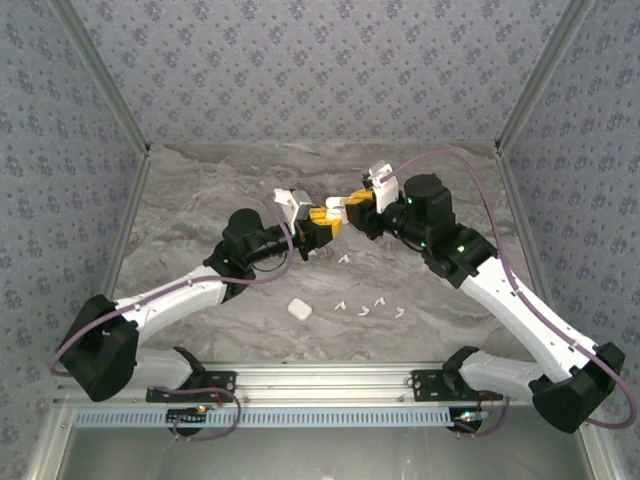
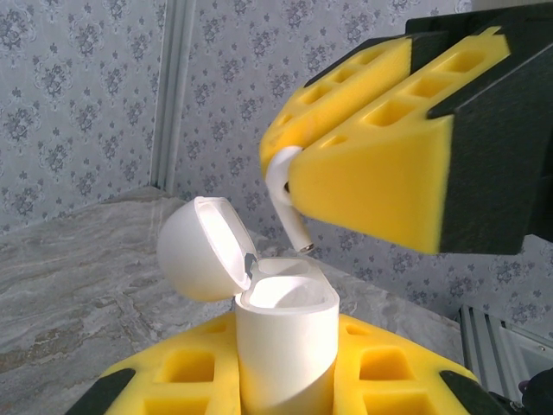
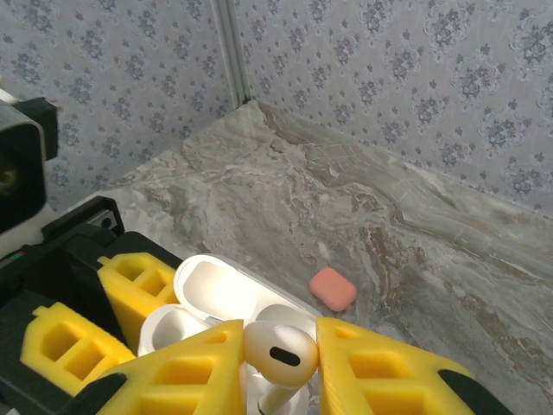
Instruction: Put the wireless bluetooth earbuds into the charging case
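My left gripper is shut on a white charging case, held upright with its lid swung open to the left. Just above the case's open mouth, my right gripper is shut on a glossy white earbud, whose stem points down toward the case and hangs slightly clear of it. From the right wrist view the open case lies directly below the held earbud. In the top view both grippers meet above the table's middle, left gripper and right gripper. Several loose white earbuds lie on the table.
A closed white case lies on the marble table near the loose earbuds. A coral-red closed case rests on the table beyond the grippers. Patterned walls with metal posts enclose the table on three sides.
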{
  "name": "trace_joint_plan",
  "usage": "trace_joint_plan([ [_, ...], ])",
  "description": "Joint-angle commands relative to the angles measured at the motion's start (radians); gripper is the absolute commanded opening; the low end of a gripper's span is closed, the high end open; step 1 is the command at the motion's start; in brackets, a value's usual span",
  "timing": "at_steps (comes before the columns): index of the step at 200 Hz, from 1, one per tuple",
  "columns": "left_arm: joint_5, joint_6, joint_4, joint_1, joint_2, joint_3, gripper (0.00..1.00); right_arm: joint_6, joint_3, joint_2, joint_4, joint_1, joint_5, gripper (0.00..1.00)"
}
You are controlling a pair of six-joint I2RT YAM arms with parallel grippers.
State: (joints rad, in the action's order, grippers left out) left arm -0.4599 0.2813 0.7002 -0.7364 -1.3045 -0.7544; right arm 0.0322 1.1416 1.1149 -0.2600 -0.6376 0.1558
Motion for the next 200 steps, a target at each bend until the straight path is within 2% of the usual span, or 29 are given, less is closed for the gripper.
trace_joint_plan([
  [1,-0.023,-0.013,0.025,-0.009,0.010,-0.044,0.00,-0.021,0.022,0.009,-0.022,-0.008,-0.027,0.26],
  [105,-0.002,-0.017,0.018,-0.008,0.011,-0.046,0.00,0.013,0.032,0.025,-0.095,-0.008,0.037,0.28],
  [134,-0.002,-0.017,0.021,-0.007,0.011,-0.042,0.00,0.036,0.043,0.024,-0.098,-0.007,0.078,0.35],
  [200,0.007,-0.025,0.028,-0.009,0.014,-0.026,0.00,0.133,0.113,-0.015,-0.089,0.073,0.152,0.63],
])
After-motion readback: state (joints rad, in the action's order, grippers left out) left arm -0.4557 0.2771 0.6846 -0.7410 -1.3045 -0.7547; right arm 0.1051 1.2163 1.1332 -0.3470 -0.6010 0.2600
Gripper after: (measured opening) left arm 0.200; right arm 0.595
